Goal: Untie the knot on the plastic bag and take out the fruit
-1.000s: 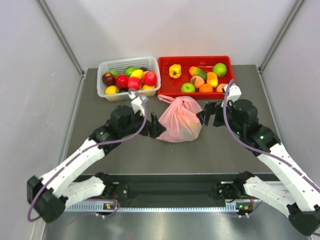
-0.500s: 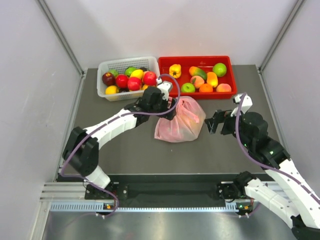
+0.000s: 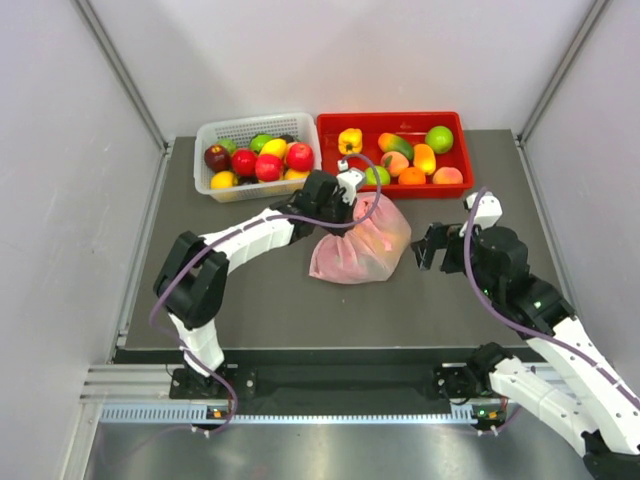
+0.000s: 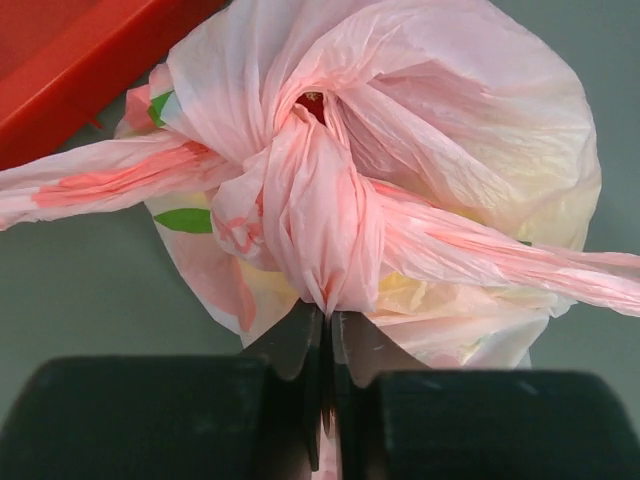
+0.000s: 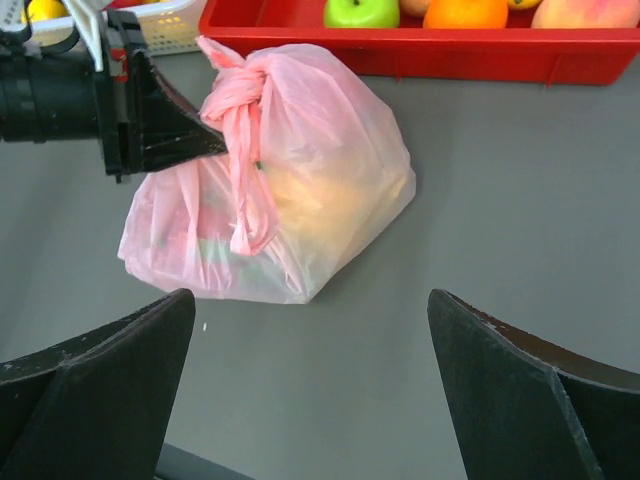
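The pink plastic bag lies on the dark table in front of the red tray. Its knot is a bunched twist with two handle tails spreading left and right. My left gripper is shut on the knot, pinching its near fold between the fingertips; the right wrist view shows the left gripper reaching in from the left onto the knot. The fruit shows only as yellow and green shapes through the plastic. My right gripper stands open to the right of the bag, apart from it, with nothing between its fingers.
A white basket of mixed fruit stands at the back left. A red tray with more fruit stands behind the bag, close to my left wrist. Grey walls close in the table on both sides.
My left gripper swung from the bag's left side to its back top and shut on the knot. The right arm drew back to the right, still open.
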Tool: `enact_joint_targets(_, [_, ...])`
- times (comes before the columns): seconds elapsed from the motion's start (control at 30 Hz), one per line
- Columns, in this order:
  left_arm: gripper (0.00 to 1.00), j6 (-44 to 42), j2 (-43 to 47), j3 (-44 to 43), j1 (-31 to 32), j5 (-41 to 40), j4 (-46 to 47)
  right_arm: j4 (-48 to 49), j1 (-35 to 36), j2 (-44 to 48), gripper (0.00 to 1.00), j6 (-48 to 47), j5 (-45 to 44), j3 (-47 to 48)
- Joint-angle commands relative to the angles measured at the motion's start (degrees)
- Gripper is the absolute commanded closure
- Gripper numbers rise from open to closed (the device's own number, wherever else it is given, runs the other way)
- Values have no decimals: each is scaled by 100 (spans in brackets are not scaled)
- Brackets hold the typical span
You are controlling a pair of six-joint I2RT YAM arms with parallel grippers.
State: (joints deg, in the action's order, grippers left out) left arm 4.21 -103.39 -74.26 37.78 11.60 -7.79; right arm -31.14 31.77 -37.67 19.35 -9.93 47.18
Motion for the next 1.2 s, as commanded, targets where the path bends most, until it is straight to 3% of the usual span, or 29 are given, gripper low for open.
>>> enact_joint_targets(0.0, [97, -271, 196, -28, 19, 158, 102, 292, 57, -100, 0, 112, -386, -16])
enact_joint_targets(0.2, [100, -963, 1645, 1035, 256, 546, 1016, 538, 49, -469, 0, 139, -852, 133])
enact_joint_targets(0.37, [100, -1413, 2498, 1352, 274, 774, 562, 880, 49, -1082, 0, -45, -801, 414])
enact_joint_targets(0.53, [100, -1634, 2482, 1397, 274, 967, 138, 1250, 49, -1866, 0, -414, 43, 853])
enact_joint_targets(0.77, [100, -1598, 2570, 1449, 274, 809, 243, 1839, 49, -2534, 0, -494, 843, 819])
enact_joint_targets(1.07, [100, -1405, 2825, 1572, 282, 844, 507, 2753, 84, -3140, 0, -11, 976, 520])
enact_joint_targets(1.17, [100, -1352, 2860, 1590, 282, 836, 559, 2473, 259, -3685, 0, 77, 432, 836])
